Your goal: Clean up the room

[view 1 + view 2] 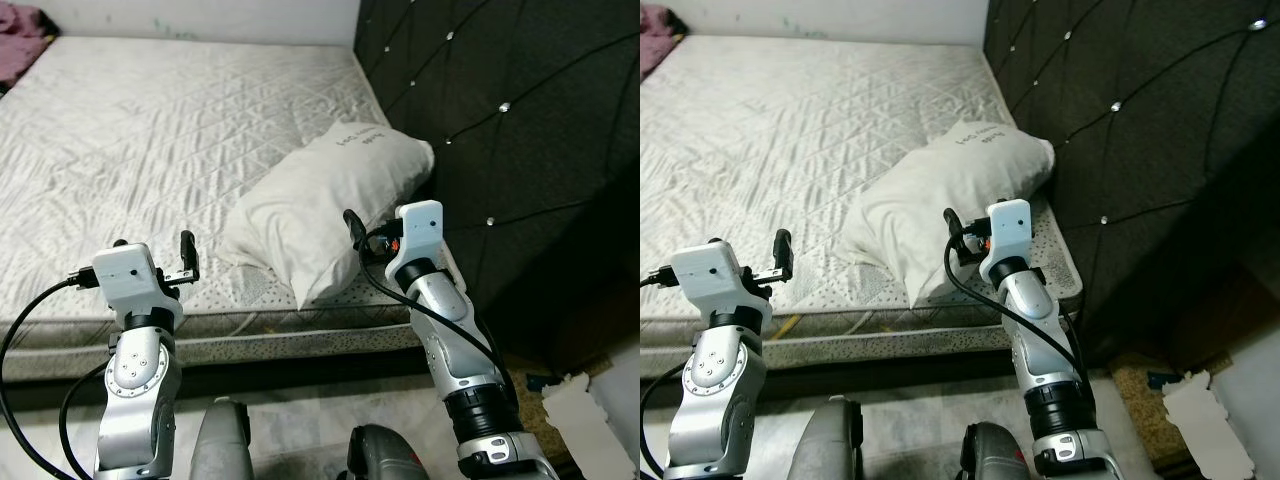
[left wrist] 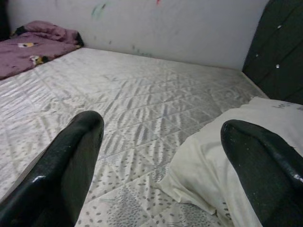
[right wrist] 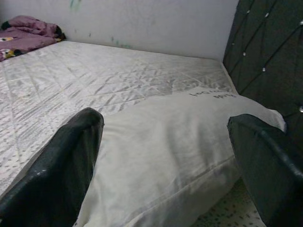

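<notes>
The white pillow (image 1: 325, 215) is found lying askew on the bare quilted mattress (image 1: 150, 140), at the near corner by the dark tufted headboard (image 1: 520, 130); one end touches the headboard, the other end reaches toward the mattress edge. It is judged to be the item in hand, since both arms are raised toward it.

The right gripper (image 3: 165, 161) is held just short of the pillow, fingers spread wide, the pillow framed between them but not yet touched. This stance is taken to be an approach for a two-sided grasp. The left gripper (image 2: 161, 161) is likewise spread, nothing held, aimed at the mattress with the pillow's near corner beside one finger (image 2: 265, 165). It is probably positioned to take the other end.

A purple blanket (image 2: 33, 45) is seen heaped at the far side of the bed, well apart from the pillow, against the pale wall (image 2: 165, 23). Torn white paper (image 1: 590, 415) lies on the floor beside the bed. The headboard stands close on the right and is judged the main limit on the right arm's swing.
</notes>
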Controlling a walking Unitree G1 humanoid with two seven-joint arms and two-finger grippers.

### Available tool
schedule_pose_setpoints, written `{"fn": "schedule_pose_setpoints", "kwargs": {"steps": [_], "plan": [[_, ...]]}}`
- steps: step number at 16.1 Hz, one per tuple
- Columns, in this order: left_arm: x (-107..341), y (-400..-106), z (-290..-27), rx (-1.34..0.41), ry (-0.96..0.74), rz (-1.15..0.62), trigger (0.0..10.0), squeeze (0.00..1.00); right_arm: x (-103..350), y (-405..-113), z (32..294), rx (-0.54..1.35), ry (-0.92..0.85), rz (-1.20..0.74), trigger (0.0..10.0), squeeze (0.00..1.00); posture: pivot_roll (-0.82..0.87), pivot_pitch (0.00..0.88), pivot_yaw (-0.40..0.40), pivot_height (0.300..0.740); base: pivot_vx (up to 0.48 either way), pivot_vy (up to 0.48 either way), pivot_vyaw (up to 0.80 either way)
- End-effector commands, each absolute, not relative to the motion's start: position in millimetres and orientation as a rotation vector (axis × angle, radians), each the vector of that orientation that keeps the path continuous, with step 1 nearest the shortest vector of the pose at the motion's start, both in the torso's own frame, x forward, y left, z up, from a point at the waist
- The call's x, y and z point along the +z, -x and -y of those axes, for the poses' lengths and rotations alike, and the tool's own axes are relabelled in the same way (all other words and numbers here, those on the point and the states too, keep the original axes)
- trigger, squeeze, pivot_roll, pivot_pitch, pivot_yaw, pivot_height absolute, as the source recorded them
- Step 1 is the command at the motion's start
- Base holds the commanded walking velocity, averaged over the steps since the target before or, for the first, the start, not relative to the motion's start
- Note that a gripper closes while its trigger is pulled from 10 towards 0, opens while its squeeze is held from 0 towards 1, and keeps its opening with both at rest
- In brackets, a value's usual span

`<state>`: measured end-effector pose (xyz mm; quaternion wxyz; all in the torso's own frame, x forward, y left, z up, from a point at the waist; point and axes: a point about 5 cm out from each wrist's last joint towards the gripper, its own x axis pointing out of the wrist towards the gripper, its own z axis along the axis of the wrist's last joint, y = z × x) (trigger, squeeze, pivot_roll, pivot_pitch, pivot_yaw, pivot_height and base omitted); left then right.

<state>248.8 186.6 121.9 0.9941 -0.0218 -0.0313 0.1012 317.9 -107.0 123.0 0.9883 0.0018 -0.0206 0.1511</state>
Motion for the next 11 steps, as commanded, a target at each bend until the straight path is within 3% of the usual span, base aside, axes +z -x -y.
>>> {"fn": "schedule_pose_setpoints", "kwargs": {"steps": [1, 5, 11], "plan": [[125.9, -250.2, -184.6, 0.184, 0.042, 0.081, 10.0, 0.0, 125.0, -320.3, 108.9, 0.304, -0.001, 0.044, 10.0, 0.0, -0.02, 0.034, -0.068, 0.67, 0.334, 0.0, 0.0], [126.8, -254.0, -182.0, 0.178, 0.038, 0.083, 10.0, 0.0, 123.7, -320.8, 108.3, 0.305, -0.004, 0.039, 10.0, 0.0, -0.02, 0.029, -0.07, 0.67, 0.338, 0.0, 0.0], [128.6, -257.6, -177.5, 0.156, 0.048, 0.095, 10.0, 0.0, 127.2, -322.5, 109.2, 0.301, 0.007, 0.057, 10.0, 0.0, -0.03, 0.04, -0.067, 0.67, 0.48, 0.0, 0.0]]}}
